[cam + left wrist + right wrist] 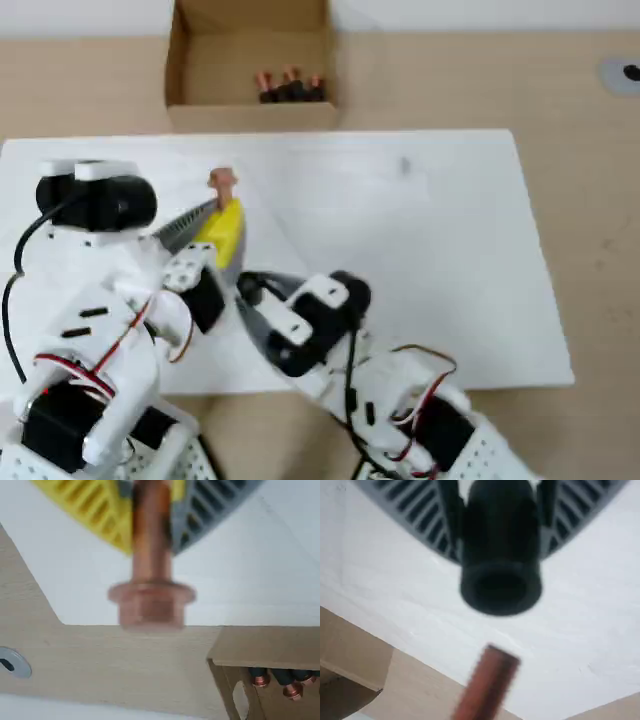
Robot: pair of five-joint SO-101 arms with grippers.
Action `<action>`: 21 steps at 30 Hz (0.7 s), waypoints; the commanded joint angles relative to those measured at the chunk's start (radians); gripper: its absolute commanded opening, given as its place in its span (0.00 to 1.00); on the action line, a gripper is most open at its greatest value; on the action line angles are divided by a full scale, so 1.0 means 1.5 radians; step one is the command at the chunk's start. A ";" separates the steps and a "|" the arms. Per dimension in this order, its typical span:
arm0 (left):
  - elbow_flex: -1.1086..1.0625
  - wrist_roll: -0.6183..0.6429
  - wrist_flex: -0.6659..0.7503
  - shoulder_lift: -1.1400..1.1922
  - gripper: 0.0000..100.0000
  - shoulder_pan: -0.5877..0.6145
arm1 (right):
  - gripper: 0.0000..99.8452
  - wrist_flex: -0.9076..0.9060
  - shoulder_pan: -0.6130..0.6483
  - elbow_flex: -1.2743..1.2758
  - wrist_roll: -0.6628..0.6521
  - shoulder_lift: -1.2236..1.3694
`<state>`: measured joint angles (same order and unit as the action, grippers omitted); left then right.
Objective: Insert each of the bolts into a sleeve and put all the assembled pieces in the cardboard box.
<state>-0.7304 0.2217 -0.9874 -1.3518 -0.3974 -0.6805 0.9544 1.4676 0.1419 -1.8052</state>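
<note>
Left wrist view: we see our left claw [150, 525] closed on a copper bolt [151, 580] over the bench [100, 670]. Our right claw [500, 515] grips a black sleeve [501, 565] near the bolt's tip; assembled pieces [290, 85] lie in the cardboard box [250, 117].

Copper bolt [151, 565], black sleeve [501, 550] held; assembled pieces [290, 85] in cardboard box [250, 117].

The bolt [151, 597] is smooth copper-toned metal; the sleeve [501, 570] matt black plastic; the box [250, 116] plain matt cardboard.

Wood table [590, 200] w/ white mat [420, 260], cardboard box [250, 117].
</note>
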 commanded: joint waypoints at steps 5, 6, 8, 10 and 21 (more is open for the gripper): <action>-0.001 0.002 -0.008 -0.005 0.01 -0.057 | 0.01 0.000 0.009 -0.014 0.007 -0.071; -0.005 0.001 -0.008 -0.005 0.01 -0.057 | 0.01 0.000 0.009 -0.015 0.007 -0.071; -0.004 -0.001 -0.019 -0.005 0.01 -0.056 | 0.01 0.000 0.009 -0.015 0.007 -0.071; 0.004 -0.001 -0.044 -0.005 0.01 -0.058 | 0.01 0.000 0.009 -0.014 0.007 -0.071; 0.026 -0.025 -0.102 -0.006 0.01 -0.057 | 0.01 0.000 0.009 -0.014 0.007 -0.071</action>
<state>-0.7242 0.1941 -1.1239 -1.3594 -0.4710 -0.6836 0.9605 1.4707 0.1419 -1.8036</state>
